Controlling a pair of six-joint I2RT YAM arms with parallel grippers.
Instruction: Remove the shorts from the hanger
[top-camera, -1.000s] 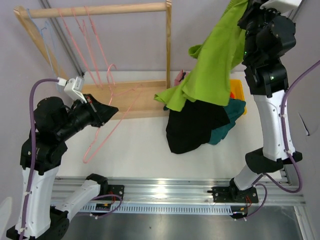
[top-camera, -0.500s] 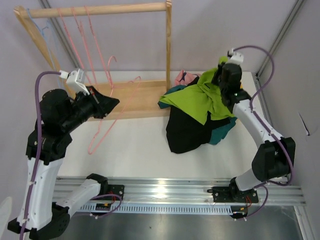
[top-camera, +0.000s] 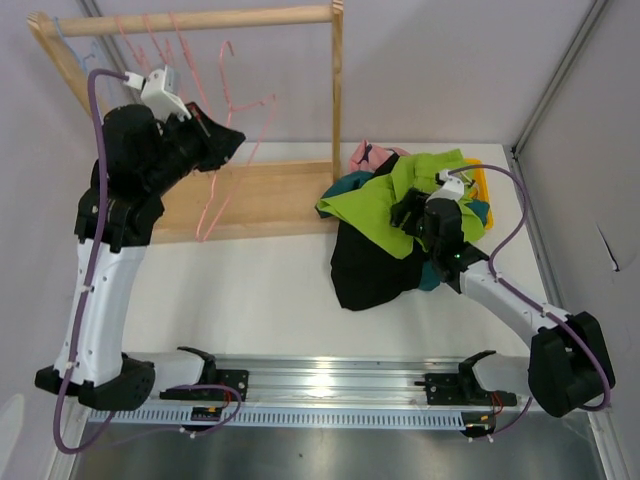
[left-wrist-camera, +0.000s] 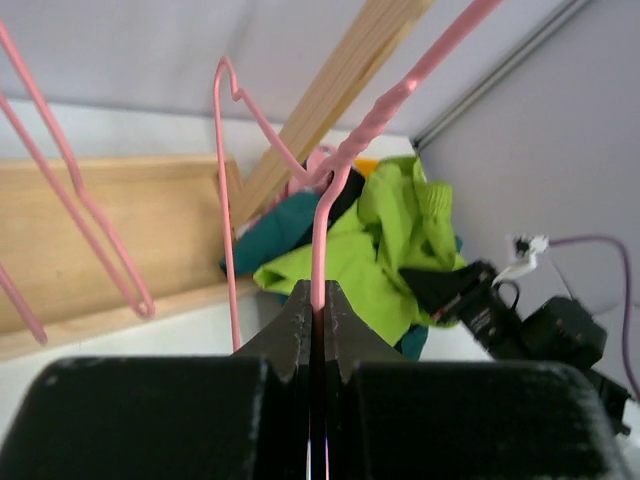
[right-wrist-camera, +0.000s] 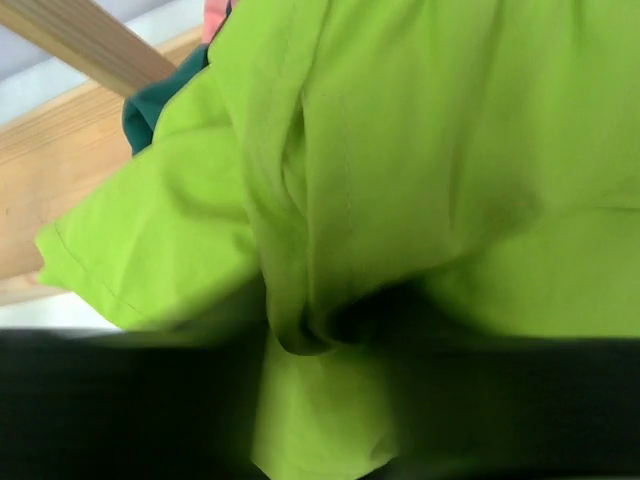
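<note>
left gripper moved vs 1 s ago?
Yes. The left gripper, shut on the pink hanger, has gone from in front of the rack's wooden base up toward its top rod.

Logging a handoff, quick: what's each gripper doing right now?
Left gripper: closed on the pink hanger.
Right gripper: down in the lime green shorts; partly open; whether still opening cannot be told.

Five shorts: one lime green (top-camera: 385, 205), one black (top-camera: 368, 272), one teal (top-camera: 343, 184), one pink (top-camera: 362, 155), one orange (top-camera: 478, 180); one wooden rack (top-camera: 270, 195).
</note>
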